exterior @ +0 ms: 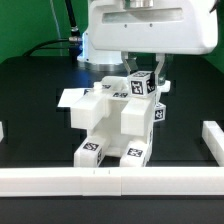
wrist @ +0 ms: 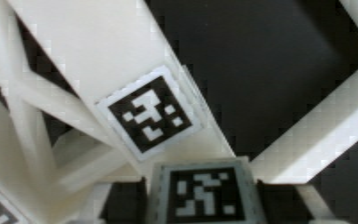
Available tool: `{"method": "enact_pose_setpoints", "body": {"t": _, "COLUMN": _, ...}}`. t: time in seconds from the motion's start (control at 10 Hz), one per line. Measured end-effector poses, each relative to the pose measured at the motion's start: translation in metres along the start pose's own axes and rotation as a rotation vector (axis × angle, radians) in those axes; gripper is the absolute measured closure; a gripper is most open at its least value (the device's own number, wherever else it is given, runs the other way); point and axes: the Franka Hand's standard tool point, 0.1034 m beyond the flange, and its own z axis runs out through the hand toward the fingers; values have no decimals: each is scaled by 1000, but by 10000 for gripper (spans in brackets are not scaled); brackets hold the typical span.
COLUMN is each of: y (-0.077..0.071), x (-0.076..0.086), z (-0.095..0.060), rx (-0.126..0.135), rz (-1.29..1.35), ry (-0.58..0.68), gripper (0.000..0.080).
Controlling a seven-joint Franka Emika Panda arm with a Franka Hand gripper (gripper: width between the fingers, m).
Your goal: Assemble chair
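The partly built chair (exterior: 112, 122) stands in the middle of the black table, a stack of glossy white blocks and bars with black-and-white tags. A flat slab (exterior: 72, 98) sticks out on the exterior view's left. My gripper (exterior: 143, 82) reaches down from above and is shut on a tagged white part (exterior: 140, 86) at the top of the chair, on the exterior view's right. In the wrist view that tagged part (wrist: 202, 195) sits between my fingers, with white chair bars (wrist: 153, 110) carrying another tag close beyond it.
A long white border rail (exterior: 110, 181) runs along the front of the table. Short rails stand at the exterior view's right (exterior: 212, 136) and left (exterior: 2, 130). The arm's white body (exterior: 135, 25) hangs above the chair. Black cables hang at the back.
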Motion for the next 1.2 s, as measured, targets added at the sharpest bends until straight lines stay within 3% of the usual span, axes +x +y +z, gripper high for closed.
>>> {"method": "enact_pose_setpoints", "body": {"t": 0.1, "y": 0, "x": 0, "z": 0, "rx": 0, "rz": -10, "ry": 0, "gripper": 396}}
{"method": "enact_pose_setpoints", "body": {"t": 0.2, "y": 1, "x": 0, "z": 0, "rx": -1, "rz": -43, "ry": 0, "gripper": 396}}
{"method": "enact_pose_setpoints", "body": {"t": 0.3, "y": 2, "x": 2, "z": 0, "rx": -1, "rz": -66, "ry": 0, "gripper": 204}}
{"method": "enact_pose_setpoints", "body": {"t": 0.6, "y": 1, "x": 2, "z": 0, "rx": -2, "rz": -330, "ry": 1, "gripper": 153}}
{"method": "enact_pose_setpoints", "body": {"t": 1.2, "y": 0, "x": 6, "z": -2, "rx": -15, "rz": -873, "ry": 11, "gripper": 150}}
